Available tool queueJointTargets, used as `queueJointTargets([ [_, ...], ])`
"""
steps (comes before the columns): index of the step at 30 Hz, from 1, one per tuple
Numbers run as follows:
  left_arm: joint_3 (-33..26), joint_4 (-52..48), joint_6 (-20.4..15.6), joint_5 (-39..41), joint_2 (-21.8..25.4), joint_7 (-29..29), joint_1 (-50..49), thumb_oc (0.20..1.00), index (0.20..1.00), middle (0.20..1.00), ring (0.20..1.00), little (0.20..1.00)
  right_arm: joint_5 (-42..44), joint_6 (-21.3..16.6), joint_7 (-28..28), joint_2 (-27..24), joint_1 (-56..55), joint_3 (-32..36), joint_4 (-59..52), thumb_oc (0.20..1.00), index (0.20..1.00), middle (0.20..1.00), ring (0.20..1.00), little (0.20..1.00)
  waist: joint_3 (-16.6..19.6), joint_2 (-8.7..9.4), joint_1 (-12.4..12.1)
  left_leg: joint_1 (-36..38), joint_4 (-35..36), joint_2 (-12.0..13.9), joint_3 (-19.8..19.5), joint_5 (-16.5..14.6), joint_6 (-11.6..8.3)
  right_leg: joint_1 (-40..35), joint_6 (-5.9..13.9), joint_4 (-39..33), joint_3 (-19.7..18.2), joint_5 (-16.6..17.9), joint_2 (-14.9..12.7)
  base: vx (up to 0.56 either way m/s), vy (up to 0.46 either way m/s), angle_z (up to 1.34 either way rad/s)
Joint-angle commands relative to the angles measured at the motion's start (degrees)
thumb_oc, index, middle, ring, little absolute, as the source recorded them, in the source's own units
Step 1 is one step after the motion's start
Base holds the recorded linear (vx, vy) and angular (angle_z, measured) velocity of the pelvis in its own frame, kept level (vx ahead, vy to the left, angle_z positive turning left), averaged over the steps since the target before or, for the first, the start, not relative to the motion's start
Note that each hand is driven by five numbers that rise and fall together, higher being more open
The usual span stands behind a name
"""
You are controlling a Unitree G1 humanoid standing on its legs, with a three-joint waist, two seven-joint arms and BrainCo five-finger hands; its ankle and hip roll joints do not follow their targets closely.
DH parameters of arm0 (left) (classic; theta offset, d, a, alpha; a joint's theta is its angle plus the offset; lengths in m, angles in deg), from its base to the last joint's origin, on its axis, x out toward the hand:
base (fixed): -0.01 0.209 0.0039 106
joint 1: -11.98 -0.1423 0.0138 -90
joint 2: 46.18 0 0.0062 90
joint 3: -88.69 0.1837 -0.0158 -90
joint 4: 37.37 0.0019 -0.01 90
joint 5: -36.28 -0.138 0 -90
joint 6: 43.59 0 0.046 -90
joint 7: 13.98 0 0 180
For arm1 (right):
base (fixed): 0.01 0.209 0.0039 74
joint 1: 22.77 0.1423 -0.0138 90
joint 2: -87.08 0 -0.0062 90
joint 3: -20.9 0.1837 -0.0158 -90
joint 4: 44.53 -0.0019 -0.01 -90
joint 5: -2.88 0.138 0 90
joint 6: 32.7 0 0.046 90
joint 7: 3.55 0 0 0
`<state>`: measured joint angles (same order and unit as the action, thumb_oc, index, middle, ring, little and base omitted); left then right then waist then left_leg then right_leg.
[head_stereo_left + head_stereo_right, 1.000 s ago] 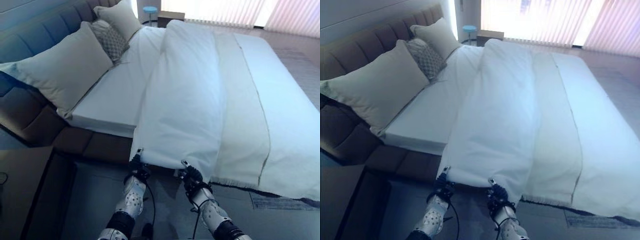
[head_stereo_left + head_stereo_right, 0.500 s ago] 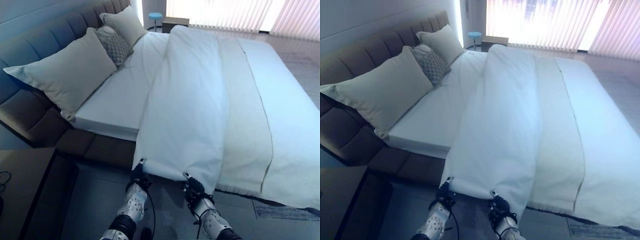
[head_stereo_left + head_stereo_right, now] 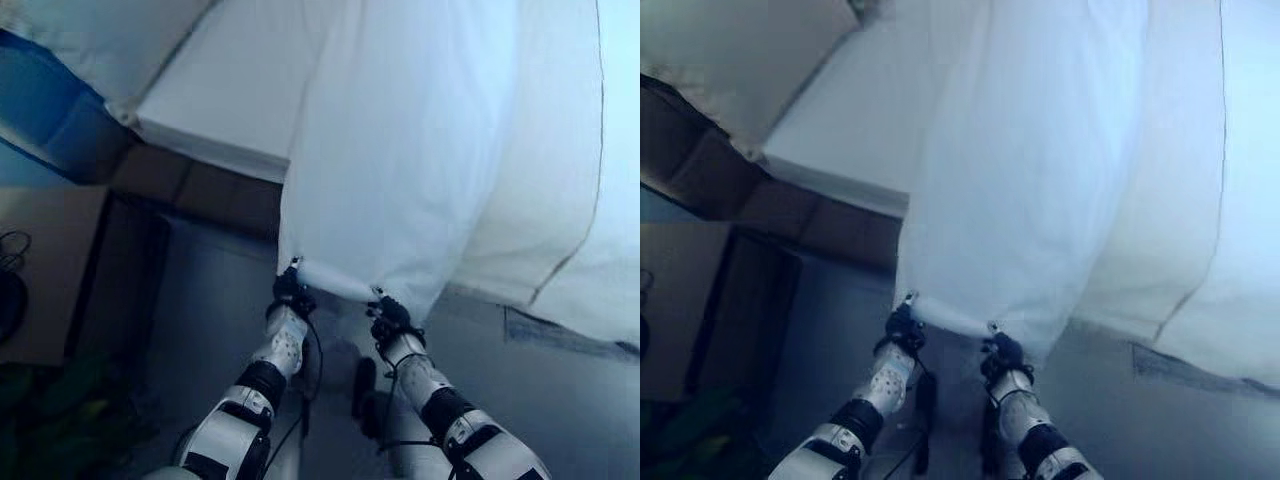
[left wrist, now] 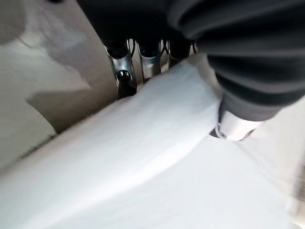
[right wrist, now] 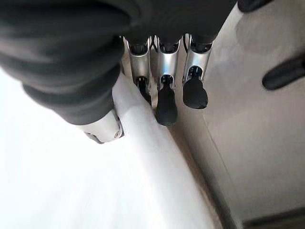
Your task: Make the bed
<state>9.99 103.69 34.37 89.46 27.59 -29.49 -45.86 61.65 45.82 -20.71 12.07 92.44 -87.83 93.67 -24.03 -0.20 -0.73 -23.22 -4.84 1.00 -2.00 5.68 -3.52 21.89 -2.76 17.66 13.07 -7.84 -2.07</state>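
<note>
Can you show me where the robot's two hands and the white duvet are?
left hand (image 3: 289, 297), left eye view, on its dark cover.
right hand (image 3: 388, 317), left eye view, on its dark cover.
white duvet (image 3: 400, 150), left eye view, on the folded middle.

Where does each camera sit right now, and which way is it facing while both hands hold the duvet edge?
Left eye view: on the head, looking down at the white fabric duvet, left hand and right hand.
Right eye view: beside it, same scene, both arms.
Left wrist view: along the left hand's fingers, pinching duvet.
Right wrist view: along the right hand's fingers, pinching duvet.
Shared: all four show the duvet's edge.
</note>
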Motion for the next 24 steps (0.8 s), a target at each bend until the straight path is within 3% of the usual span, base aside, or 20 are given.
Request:
queueJointTargets([
  [1,-4.29,6.6,-1.31,1.12,5.71,-7.27,-8.68,0.2,0.2,0.2,0.2,0.2,2.44,-3.4,-4.87,-3.22,-2.66,3.38,1.96,0.2,0.2,0.2,0.2,0.2,-2.62,0.98,-1.32,-2.81,3.08,-3.09,2.81,1.0,-0.38,-1.19,6.84,-12.74,-1.79,8.64,-0.79,0.09,0.257,0.0],
  [7,-4.72,7.73,-1.67,-0.53,7.13,-8.08,-6.24,0.2,0.2,0.2,0.2,0.2,2.09,-3.99,-5.11,-3.42,0.77,3.62,3.54,0.2,0.2,0.2,0.2,0.2,-4.19,1.54,-1.56,-5.91,0.42,-3.73,5.34,-1.09,-0.08,0.73,7.83,-14.07,-4.0,10.71,-2.01,0.07,0.155,-0.1],
  [8,-4.79,8.53,-1.01,-1.44,7.53,-7.92,-5.7,0.2,0.2,0.2,0.2,0.2,2.13,-3.74,-4.83,-3.38,1.27,3.82,4.42,0.31,0.31,0.31,0.31,0.31,-4.29,1.57,-1.53,-6.17,0.37,-3.85,5.76,-1.32,-0.02,0.8,8.05,-14.71,-4.36,11.22,-2.13,0.07,0.116,-0.65],
  [9,-4.17,10.74,0.48,-4.46,8.81,-7.58,-4.39,0.2,0.2,0.2,0.2,0.2,1.36,-3.28,-4.96,-4.09,2.9,3.98,7.59,1.0,1.0,1.0,1.0,1.0,-4.4,1.72,-1.68,-6.63,0.18,-3.9,6.33,-1.78,-0.02,0.76,8.56,-16.07,-4.65,12.22,-2.33,0.1,0.151,-0.72],
  [10,-3.75,11.73,1.13,-5.84,9.21,-7.49,-3.93,0.724,0.724,0.724,0.724,0.724,0.99,-3.0,-4.99,-4.25,3.43,4.39,8.94,1.0,1.0,1.0,1.0,1.0,-4.5,1.75,-1.68,-6.76,0.1,-4.03,6.62,-1.95,-0.06,0.65,8.78,-16.68,-4.73,12.71,-2.36,0.08,0.104,-0.57],
  [11,-3.76,11.79,1.14,-5.87,9.23,-7.46,-3.83,1.0,1.0,1.0,1.0,1.0,1.0,-2.99,-4.93,-4.25,3.56,4.46,9.05,1.0,1.0,1.0,1.0,1.0,-4.54,1.76,-1.74,-6.78,0.08,-4.02,6.65,-1.97,-0.05,0.64,8.79,-16.75,-4.75,12.76,-2.35,0.06,0.102,0.0],
  [14,-2.39,13.61,2.8,-9.02,10.19,-6.37,-2.87,1.0,1.0,1.0,1.0,1.0,0.83,-1.9,-4.44,-4.26,4.92,5.64,12.36,1.0,1.0,1.0,1.0,1.0,-4.74,1.71,-1.63,-7.35,-0.07,-4.37,7.86,-0.94,0.28,0.82,9.09,-18.12,-4.87,14.73,-2.57,-0.04,0.076,0.05],
  [24,-4.48,16.06,4.3,-12.82,10.7,-2.55,-9.18,1.0,1.0,1.0,1.0,1.0,-2.57,2.15,1.31,-6.16,-3.86,8.74,18.01,1.0,1.0,1.0,1.0,1.0,-3.2,1.31,-0.4,-2.23,0.19,-5.05,8.85,-2.44,1.22,-2.63,8.88,-18.03,-5.42,14.4,-2.66,0.02,0.021,-0.04],
])
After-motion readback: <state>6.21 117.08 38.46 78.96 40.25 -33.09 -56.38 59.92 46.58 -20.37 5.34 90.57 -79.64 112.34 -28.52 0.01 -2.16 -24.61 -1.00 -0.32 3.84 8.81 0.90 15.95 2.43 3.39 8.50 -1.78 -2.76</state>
